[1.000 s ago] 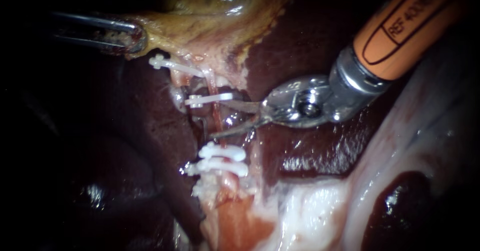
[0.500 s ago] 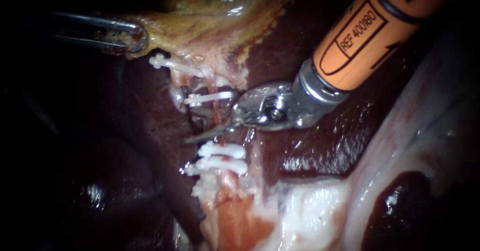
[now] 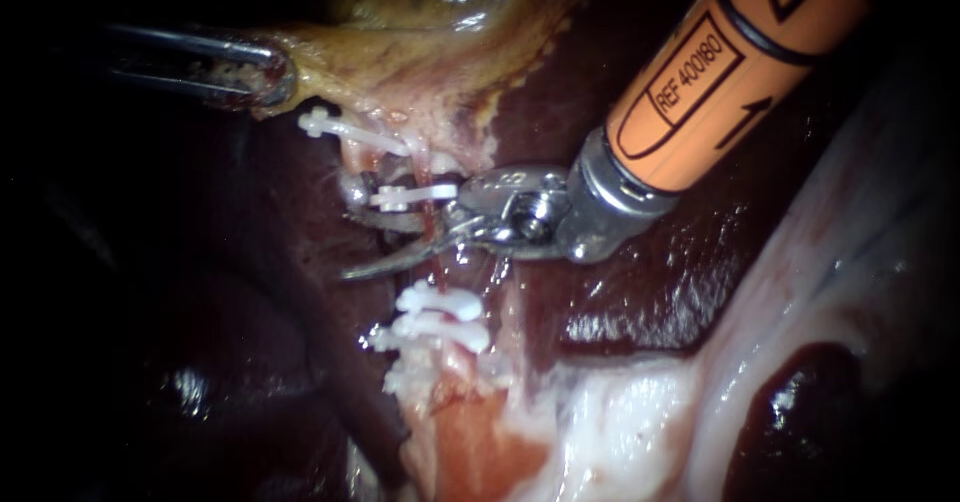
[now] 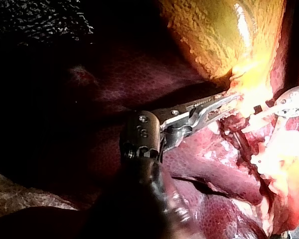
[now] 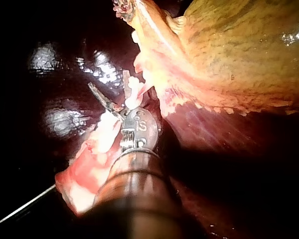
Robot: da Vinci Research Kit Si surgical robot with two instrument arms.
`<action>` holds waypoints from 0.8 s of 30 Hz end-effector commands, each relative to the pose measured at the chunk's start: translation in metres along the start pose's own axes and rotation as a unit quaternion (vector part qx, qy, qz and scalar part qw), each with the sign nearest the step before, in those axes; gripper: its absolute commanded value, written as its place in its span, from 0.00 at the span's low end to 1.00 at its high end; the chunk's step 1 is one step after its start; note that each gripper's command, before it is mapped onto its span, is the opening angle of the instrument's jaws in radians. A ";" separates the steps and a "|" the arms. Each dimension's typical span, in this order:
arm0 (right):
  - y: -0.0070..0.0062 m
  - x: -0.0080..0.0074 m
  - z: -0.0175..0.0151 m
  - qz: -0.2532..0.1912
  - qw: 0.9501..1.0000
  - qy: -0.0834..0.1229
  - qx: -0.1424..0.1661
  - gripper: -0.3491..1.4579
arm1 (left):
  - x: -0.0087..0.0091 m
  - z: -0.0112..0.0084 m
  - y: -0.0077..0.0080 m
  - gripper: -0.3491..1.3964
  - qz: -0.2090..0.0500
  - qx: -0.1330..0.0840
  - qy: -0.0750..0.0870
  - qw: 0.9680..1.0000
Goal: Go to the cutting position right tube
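In the endoscope view my right instrument (image 3: 355, 244), on an orange shaft, holds its two thin blades open. A thin reddish tube (image 3: 432, 230) runs down between the blades. The blades lie below the white clip (image 3: 415, 194) and above the paired white clips (image 3: 440, 317). Another clip (image 3: 355, 132) sits higher up. My left instrument (image 3: 262, 74) is shut on the yellowish edge of the gallbladder (image 3: 400, 52) and holds it up. In the left wrist view its toothed jaws (image 4: 220, 105) clamp that edge. In the right wrist view the blades (image 5: 109, 89) stand spread beside pale tissue.
Dark liver (image 3: 640, 292) surrounds the site. Pale whitish tissue (image 3: 620, 422) lies below and to the right of the clips. The gallbladder (image 5: 229, 50) bulges over my right instrument's tip in its wrist view.
My right instrument has moved left over the last second. Its open blades, first right of the tube, now straddle it between the clips. The left instrument has held still.
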 end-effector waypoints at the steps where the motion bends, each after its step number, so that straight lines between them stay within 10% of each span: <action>1: -0.0005 0.0002 0.0000 0.000 1.000 -0.001 0.011 0.91 | 0.0000 0.0000 0.0000 0.00 0.000 0.000 0.000 1.000; 11: -0.0042 0.0020 0.0003 -0.002 0.995 0.008 0.096 0.90 | 0.0000 0.0000 0.0000 0.00 0.000 0.000 0.000 1.000; 24: -0.0062 0.0045 -0.0006 0.004 0.994 0.038 0.101 0.90 | 0.0000 0.0000 -0.0001 0.00 0.000 0.000 0.000 1.000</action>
